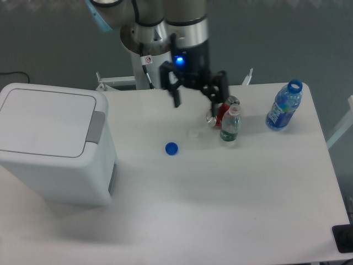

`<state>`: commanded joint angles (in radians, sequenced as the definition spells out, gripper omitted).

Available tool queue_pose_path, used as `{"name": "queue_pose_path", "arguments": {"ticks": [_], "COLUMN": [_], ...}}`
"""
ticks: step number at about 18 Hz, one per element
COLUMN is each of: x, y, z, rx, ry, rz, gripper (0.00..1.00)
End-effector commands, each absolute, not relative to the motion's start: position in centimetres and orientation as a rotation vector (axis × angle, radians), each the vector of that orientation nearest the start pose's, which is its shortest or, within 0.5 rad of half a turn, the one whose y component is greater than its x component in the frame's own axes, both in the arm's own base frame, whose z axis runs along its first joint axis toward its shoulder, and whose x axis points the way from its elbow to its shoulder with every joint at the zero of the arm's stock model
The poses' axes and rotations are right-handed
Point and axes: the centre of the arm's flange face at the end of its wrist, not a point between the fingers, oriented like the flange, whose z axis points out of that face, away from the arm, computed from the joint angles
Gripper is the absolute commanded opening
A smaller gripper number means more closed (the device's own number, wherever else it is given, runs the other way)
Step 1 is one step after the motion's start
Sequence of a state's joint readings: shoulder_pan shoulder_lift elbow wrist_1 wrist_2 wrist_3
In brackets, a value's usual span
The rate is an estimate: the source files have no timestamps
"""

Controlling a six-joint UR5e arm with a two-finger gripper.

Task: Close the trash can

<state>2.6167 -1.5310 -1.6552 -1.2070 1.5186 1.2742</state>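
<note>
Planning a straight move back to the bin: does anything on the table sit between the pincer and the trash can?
Nothing visible does. The pincer hangs open near the red can, and the table between it and the trash can is bare. The blue cap lies nearer the camera, off that line.
</note>
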Motion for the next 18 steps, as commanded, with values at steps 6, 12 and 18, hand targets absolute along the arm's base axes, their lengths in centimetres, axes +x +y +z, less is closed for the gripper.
{"name": "queue_pose_path", "arguments": {"ticks": [6,12,18], "x": [-38.4,-39.0,-39.6], "y": [32.5,27.5,25.7], "z": [52.1,52.7,52.6], "rx": [-2.972,-3.018,-2.994], "ry": [0.512,0.631,0.619], "rz": [0.403,0.352,0.301], "gripper": [1.0,1.0,1.0]}}
